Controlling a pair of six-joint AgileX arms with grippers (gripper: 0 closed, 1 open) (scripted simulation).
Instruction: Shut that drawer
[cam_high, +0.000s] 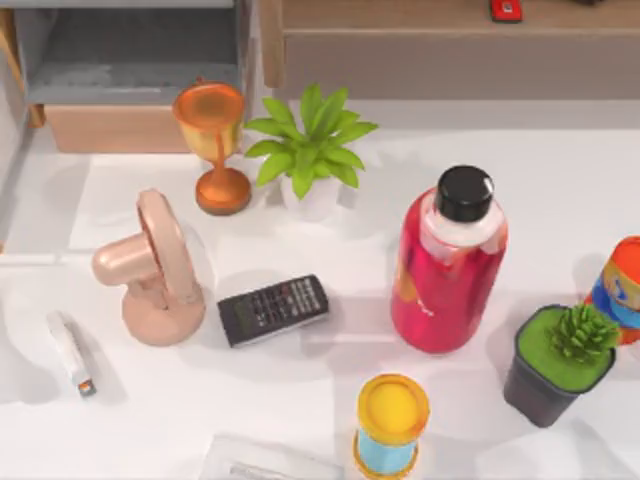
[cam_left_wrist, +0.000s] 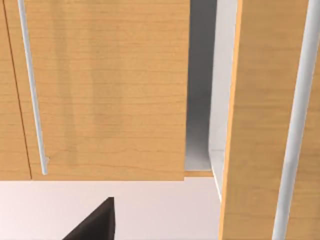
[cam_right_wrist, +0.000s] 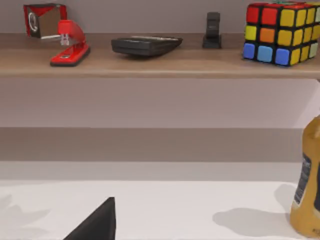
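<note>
Left gripper (cam_left_wrist: 95, 222): a dark fingertip wedge shows at the edge of the left wrist view, over pale table; can't tell if it's apart or together. It faces a wood cabinet front with a slim metal handle (cam_left_wrist: 32, 90). Beside that panel there's a gap with a grey interior, then another wood panel (cam_left_wrist: 260, 120) standing closer, with its own metal bar.

Right gripper (cam_right_wrist: 95, 222): same dark wedge in the right wrist view, state can't tell either. It looks across white table at a wooden shelf (cam_right_wrist: 150, 62) holding a red stapler (cam_right_wrist: 67, 45), a black calculator (cam_right_wrist: 145, 45), a small black item and a colour cube (cam_right_wrist: 282, 32). A mustard-yellow bottle (cam_right_wrist: 307, 180) stands on the table off to one side.

Drawer (cam_high: 135, 60): top view, far left corner of the table, pulled out, grey inside visible, wood front facing the table.

Rest of the table, top view: orange goblet (cam_high: 212, 140) just in front of the drawer, leafy plant in a white pot (cam_high: 310, 150) beside it, pink fan (cam_high: 155, 265), black remote (cam_high: 272, 310) next to the fan, small white stapler-like thing (cam_high: 72, 352) at left, red bottle with black cap (cam_high: 448, 265), succulent in a dark pot (cam_high: 562, 360), yellow-topped hourglass (cam_high: 390, 425) near the front edge.
</note>
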